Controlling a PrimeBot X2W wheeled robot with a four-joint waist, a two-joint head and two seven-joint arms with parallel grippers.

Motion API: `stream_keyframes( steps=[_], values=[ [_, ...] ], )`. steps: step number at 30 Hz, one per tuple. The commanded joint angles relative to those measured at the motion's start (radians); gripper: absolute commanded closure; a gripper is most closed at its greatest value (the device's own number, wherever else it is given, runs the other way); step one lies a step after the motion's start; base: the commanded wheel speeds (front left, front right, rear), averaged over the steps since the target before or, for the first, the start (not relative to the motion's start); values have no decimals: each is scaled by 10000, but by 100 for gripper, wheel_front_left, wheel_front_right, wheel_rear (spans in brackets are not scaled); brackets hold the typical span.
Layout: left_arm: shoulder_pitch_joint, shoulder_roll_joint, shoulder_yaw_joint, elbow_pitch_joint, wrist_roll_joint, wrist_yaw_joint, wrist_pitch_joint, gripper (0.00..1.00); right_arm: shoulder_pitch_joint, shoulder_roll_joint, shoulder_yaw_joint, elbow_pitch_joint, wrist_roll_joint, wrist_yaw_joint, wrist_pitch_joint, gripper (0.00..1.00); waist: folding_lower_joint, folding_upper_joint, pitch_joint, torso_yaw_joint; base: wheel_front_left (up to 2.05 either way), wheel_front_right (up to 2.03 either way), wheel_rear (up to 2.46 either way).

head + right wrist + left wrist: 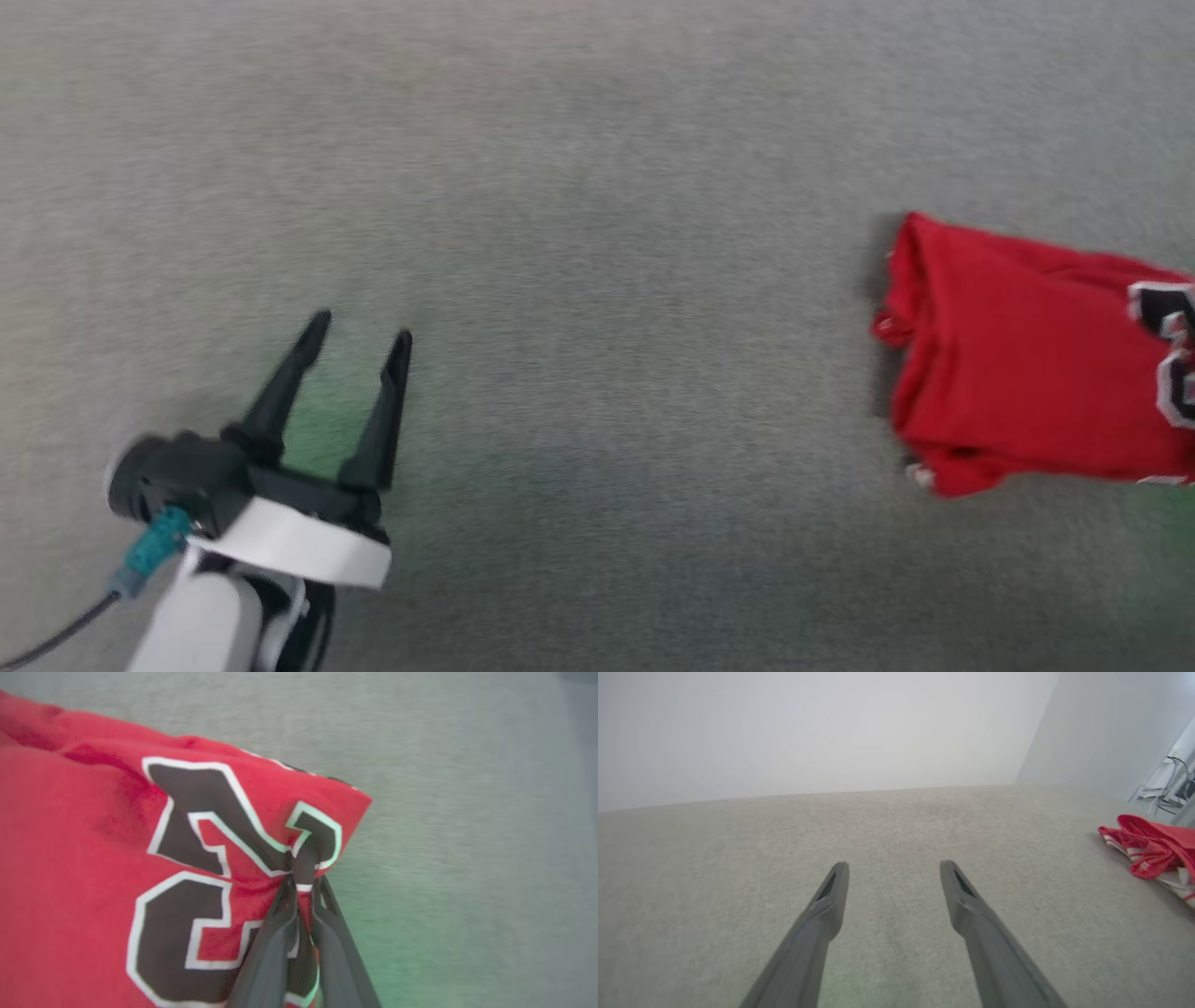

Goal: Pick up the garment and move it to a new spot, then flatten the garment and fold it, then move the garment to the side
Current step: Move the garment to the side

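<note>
The garment is a folded red T-shirt with black-and-white lettering, lying at the right edge of the head view on the grey surface. In the right wrist view my right gripper is shut on the garment, pinching a fold of fabric by the lettering near its corner. My left gripper stands open at the lower left of the head view, far from the shirt, nothing between its fingers. In the left wrist view the left gripper is open over bare carpet, with the garment bunched at the far right.
Grey carpet-like surface spreads across the scene. A pale wall rises behind it in the left wrist view, and white equipment with cables stands at the far right.
</note>
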Motion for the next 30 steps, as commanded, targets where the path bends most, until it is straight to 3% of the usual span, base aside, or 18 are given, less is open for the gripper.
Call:
stream_keyframes(
  steps=[1,7,14,21,29,30],
  values=[
    [-287,156,-19,-91,126,25,-24,0,-44,-36,-256,-2,-71,-47,-148,100,0,0,246,-445,0,0,0],
    [-1419,1029,-503,-455,214,25,-24,0,-672,-370,-1845,578,-578,-36,-776,100,0,0,1114,-1238,0,0,0],
    [-3142,1743,-842,-837,-70,25,-22,0,-2440,-406,-2833,2401,-1605,-37,-1872,100,0,0,2131,-1327,0,0,0],
    [-3896,1976,-895,-1112,-245,25,-24,0,-4291,-162,-3502,4571,-3335,-36,-3469,100,0,0,2684,-1161,0,0,0],
    [-3684,1649,-882,-1101,-332,25,-24,0,-5273,83,-3615,6514,-4391,-36,-4572,100,0,0,2451,-909,0,0,0],
    [-3656,1621,-862,-1066,-351,25,-24,0,-5310,43,-3634,6705,-4527,-36,-4743,53,0,0,2381,-872,0,0,0]
  ],
)
